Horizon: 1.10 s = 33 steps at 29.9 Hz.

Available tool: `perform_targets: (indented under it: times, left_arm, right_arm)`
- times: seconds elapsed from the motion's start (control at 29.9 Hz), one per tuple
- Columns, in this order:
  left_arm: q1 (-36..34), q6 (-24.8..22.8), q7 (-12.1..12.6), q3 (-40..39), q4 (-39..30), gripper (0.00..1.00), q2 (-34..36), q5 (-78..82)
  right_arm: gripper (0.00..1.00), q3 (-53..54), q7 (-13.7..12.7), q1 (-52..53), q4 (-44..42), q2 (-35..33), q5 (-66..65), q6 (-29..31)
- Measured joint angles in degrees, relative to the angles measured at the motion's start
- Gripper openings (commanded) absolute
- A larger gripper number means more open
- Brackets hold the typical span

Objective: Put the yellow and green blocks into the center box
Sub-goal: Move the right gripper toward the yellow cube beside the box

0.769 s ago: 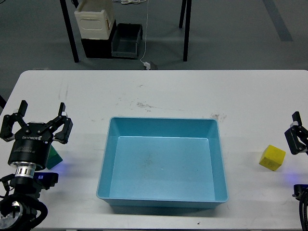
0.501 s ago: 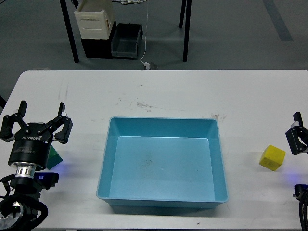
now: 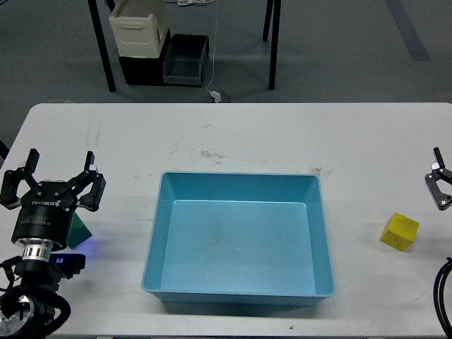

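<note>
Green block (image 3: 81,230) sits beneath spread left tool (image 3: 51,191); right tool's (image 3: 439,186) spacing unclear.

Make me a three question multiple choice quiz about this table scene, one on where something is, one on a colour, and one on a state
1. Where is the yellow block?
A. Inside the blue box
B. On the table, right of the blue box
C. Held in the left gripper

2. What colour is the block partly hidden behind the left gripper?
A. Green
B. Red
C. Orange

3. What is the state of the blue box?
A. Holding both blocks
B. Tipped on its side
C. Upright and empty

Answers:
1. B, the yellow block rests on the white table, apart from the box's right wall.
2. A, a corner of the green block shows beside the gripper body.
3. C, only the bare blue floor is visible inside it.
</note>
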Motion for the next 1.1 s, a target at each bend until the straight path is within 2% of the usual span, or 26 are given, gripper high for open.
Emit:
perform_targets:
  times: [0.17, 0.27, 0.33, 0.4, 0.5, 0.63, 0.67, 0.7, 0.77, 0.9, 1.1]
  left_arm:
    - [-0.1, 0.0, -0.1, -0.4, 0.0, 1.0, -0.1, -0.1]
    - [-0.1, 0.1, -0.1, -0.5, 0.0, 1.0, -0.8, -0.2]
    - [-0.2, 0.1, -0.1, -0.5, 0.0, 1.0, -1.6, -0.2]
    - [-0.3, 0.1, -0.1, -0.4, 0.0, 1.0, -2.0, -0.2]
    - [-0.3, 0.1, -0.1, -0.4, 0.5, 1.0, -2.1, -0.1]
    - [-0.3, 0.0, -0.1, -0.4, 0.9, 1.0, -2.2, -0.1]
    - [-0.2, -0.1, -0.1, -0.4, 1.0, 1.0, -2.2, -0.1]
    - [-0.2, -0.1, -0.1, -0.4, 1.0, 1.0, -2.2, -0.1]
    - [-0.2, -0.1, -0.1, -0.5, 1.0, 1.0, -2.2, -0.1]
    - [-0.2, -0.1, -0.1, -0.5, 1.0, 1.0, -2.2, -0.1]
    - [-0.2, -0.1, -0.1, -0.3, 1.7, 1.0, -2.3, -0.1]
  right_arm:
    - [1.0, -2.6, 0.0, 11.4, -2.5, -7.7, -15.2, -3.2]
    - [1.0, -9.4, 0.2, 18.8, -4.9, -12.4, -22.6, -6.8]
    - [1.0, -15.2, 2.1, 23.4, -6.0, -16.4, -27.7, -7.6]
    - [1.0, -21.1, 6.4, 27.1, -6.4, -20.0, -32.4, -7.3]
    - [1.0, -31.5, 15.7, 32.7, -6.7, -26.0, -42.6, -6.5]
    - [1.0, -46.0, 31.0, 41.0, -8.0, -32.8, -55.6, -6.3]
    - [0.99, -49.6, 33.3, 42.9, -8.2, -34.1, -57.3, -6.3]
    - [0.99, -52.5, 34.5, 44.4, -8.2, -35.4, -58.4, -6.2]
    - [0.99, -58.5, 35.6, 47.6, -7.9, -39.6, -60.4, -6.1]
    - [0.99, -68.5, 35.9, 52.8, -4.5, -47.8, -68.5, -6.0]
    - [0.99, -78.4, 35.9, 56.5, -0.3, -51.2, -86.5, -5.9]
